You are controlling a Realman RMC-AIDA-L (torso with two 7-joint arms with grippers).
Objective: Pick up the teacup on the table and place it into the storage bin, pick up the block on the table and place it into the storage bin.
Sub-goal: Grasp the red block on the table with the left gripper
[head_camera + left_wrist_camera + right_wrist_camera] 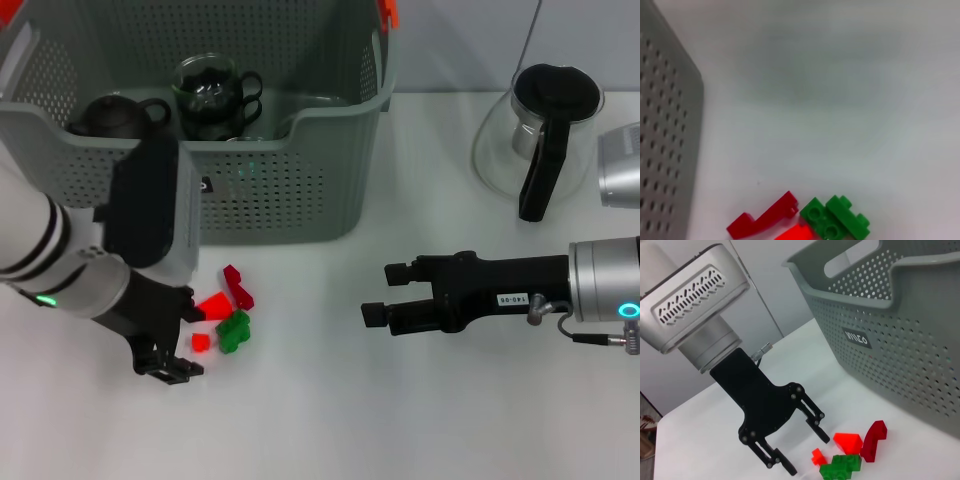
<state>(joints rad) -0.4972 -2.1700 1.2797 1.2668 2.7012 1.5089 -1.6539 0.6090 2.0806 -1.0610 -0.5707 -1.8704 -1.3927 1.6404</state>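
The big grey-green storage bin (pixel 300 190) stands at the back of the white bench (pixel 330 420). It has little holes all over its walls and an orange-red clip (pixel 388 12) on its rim. Inside the bin sit two clear glass teacups (pixel 212 92) with dark handles, one on top of the other, and a dark teapot (pixel 115 115) sits beside them. In front of the bin, a small bunch of blocks lies on the bench. There is a dark red curved block (pixel 238 286), a bright red block (pixel 212 303), a green block (pixel 235 331) with round bumps on top, and a tiny red block (pixel 201 342). They lie close together, and the green one touches the bright red one. The left hand (pixel 172 335) is down low over the bench, just beside the blocks on the robot's left. Its black fingers are spread apart and hold nothing. The tiny red block lies right by one fingertip, but I cannot tell if they touch. The right hand (pixel 385 292) is out over the bench, well apart from the blocks on the robot's right. Its fingers are spread apart too, they point toward the blocks, and nothing is in them. A glass pot (pixel 535 135) with a black lid and handle stands at the back right of the bench.
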